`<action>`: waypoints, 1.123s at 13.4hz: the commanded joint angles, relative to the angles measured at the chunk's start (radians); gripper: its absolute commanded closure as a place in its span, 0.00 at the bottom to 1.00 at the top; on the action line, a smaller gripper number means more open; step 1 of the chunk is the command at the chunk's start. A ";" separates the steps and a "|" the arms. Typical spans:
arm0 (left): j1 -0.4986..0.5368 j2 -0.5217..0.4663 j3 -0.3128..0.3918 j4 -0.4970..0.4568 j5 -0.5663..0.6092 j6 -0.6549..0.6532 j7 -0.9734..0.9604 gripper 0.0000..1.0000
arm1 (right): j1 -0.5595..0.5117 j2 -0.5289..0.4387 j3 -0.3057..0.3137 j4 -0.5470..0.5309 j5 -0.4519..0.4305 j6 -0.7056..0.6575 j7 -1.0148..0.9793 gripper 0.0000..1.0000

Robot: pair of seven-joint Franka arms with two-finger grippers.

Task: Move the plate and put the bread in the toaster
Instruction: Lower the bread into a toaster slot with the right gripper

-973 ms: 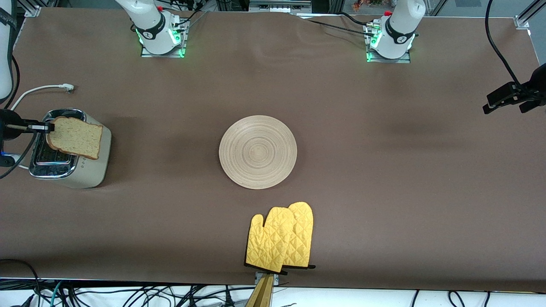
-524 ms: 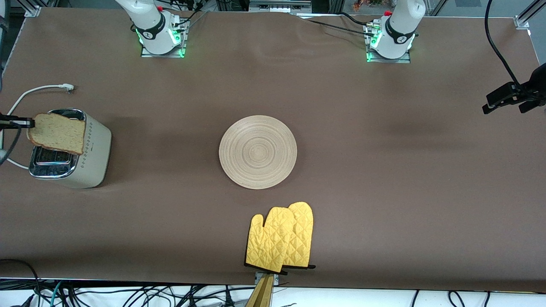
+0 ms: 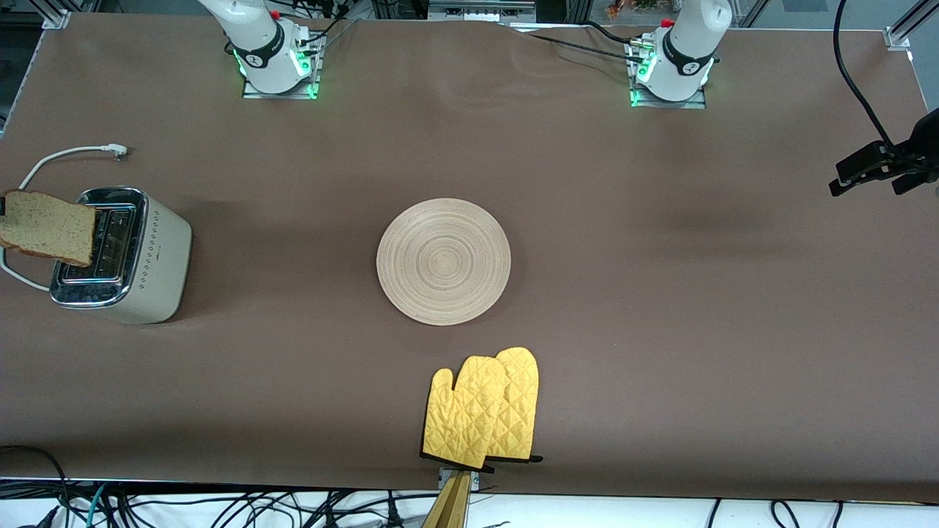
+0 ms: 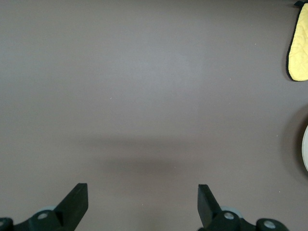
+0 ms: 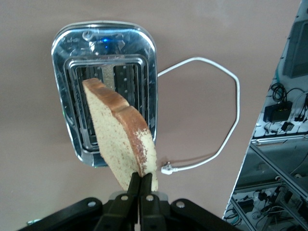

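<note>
The bread (image 3: pixel 45 226) hangs in the air, tilted, over the toaster's chrome top edge toward the right arm's end of the table. The cream toaster (image 3: pixel 158 257) stands there with both slots empty. In the right wrist view my right gripper (image 5: pixel 140 180) is shut on the bread (image 5: pixel 118 139) at its crust, above the toaster (image 5: pixel 106 72). The round wooden plate (image 3: pixel 443 261) lies at the table's middle. My left gripper (image 3: pixel 866 188) waits open over bare table at the left arm's end, with nothing between its fingers (image 4: pixel 79 192).
Yellow oven mitts (image 3: pixel 480 407) lie nearer the front camera than the plate, at the table's front edge. The toaster's white cord (image 3: pixel 66 154) loops over the table beside it. The left wrist view catches a mitt edge (image 4: pixel 301 43).
The right gripper has carried the bread across the toaster's top, away from the plate, toward the table's edge. The left arm and the plate have not moved.
</note>
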 commanded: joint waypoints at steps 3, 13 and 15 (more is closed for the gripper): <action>-0.003 0.012 -0.005 0.028 0.031 -0.023 -0.007 0.00 | 0.002 0.045 -0.005 0.030 -0.076 0.024 0.001 1.00; -0.004 0.020 -0.007 0.030 0.031 -0.023 -0.007 0.00 | -0.010 0.088 -0.006 0.025 -0.076 0.063 0.024 1.00; -0.006 0.020 -0.016 0.031 0.031 -0.023 -0.009 0.00 | -0.028 0.087 -0.006 0.025 -0.076 0.060 0.026 1.00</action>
